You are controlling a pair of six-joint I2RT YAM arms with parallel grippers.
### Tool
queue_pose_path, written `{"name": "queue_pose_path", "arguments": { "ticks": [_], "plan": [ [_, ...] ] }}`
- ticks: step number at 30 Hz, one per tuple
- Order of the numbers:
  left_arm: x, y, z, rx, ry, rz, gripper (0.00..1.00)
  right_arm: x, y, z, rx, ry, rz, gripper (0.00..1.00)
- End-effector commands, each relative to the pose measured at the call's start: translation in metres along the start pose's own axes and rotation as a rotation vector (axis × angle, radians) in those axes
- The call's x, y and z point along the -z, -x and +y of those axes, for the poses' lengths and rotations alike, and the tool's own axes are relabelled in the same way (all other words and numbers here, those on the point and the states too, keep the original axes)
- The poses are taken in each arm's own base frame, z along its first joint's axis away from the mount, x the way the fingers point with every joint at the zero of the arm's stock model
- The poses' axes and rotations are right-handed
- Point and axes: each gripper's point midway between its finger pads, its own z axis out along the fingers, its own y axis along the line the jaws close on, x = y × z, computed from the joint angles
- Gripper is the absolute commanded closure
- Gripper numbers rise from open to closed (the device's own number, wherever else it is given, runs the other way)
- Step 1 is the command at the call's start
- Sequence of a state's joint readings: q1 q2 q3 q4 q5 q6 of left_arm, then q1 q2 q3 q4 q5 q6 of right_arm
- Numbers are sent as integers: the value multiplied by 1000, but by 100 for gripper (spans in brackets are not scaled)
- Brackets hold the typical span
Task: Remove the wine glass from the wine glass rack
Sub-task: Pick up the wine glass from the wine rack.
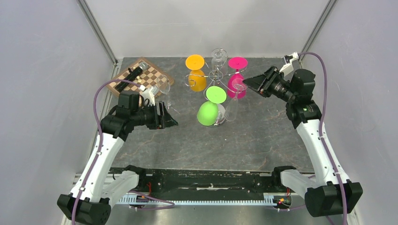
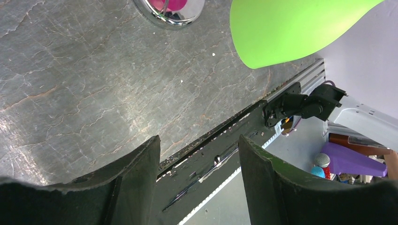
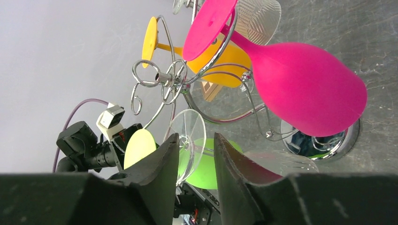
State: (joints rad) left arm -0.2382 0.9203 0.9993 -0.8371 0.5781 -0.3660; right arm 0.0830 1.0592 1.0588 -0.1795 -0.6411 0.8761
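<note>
The chrome wine glass rack (image 1: 216, 75) stands at the table's back middle, with pink (image 1: 233, 89), orange (image 1: 197, 80) and green (image 1: 207, 113) glasses and a clear wine glass (image 1: 234, 101) hanging bowl-down from its arms. My right gripper (image 1: 246, 82) reaches in from the right. In the right wrist view its jaws (image 3: 195, 137) stand apart on either side of the clear glass's foot (image 3: 190, 140); the left finger is against the disc, and the stem runs behind the right finger. My left gripper (image 1: 171, 121) hovers open and empty left of the green glass (image 2: 286, 33).
A chessboard (image 1: 141, 75) with a dark object on it lies at the back left, a clear glass (image 1: 162, 89) beside it. Another clear glass (image 1: 218, 56) hangs at the rack's far side. The rack's domed base (image 3: 328, 140) sits partly under the green glass.
</note>
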Motion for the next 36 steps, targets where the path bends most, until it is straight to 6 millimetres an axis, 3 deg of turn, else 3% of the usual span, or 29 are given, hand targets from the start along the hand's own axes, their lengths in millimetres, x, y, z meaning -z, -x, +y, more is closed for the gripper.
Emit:
{"name": "queue_pose_path", "arguments": {
  "ticks": [1,17,36],
  "plan": [
    [4,4,-6,-58,-26,-28,32,3,3,13,14,56,-17,68],
    [7,3,-6,-59,-14,-25,32,4,0,13,-10,69,-12,100],
    [10,6,-7,-58,-2,-28,32,22,-2,47,1,153,-3,100]
  ]
}}
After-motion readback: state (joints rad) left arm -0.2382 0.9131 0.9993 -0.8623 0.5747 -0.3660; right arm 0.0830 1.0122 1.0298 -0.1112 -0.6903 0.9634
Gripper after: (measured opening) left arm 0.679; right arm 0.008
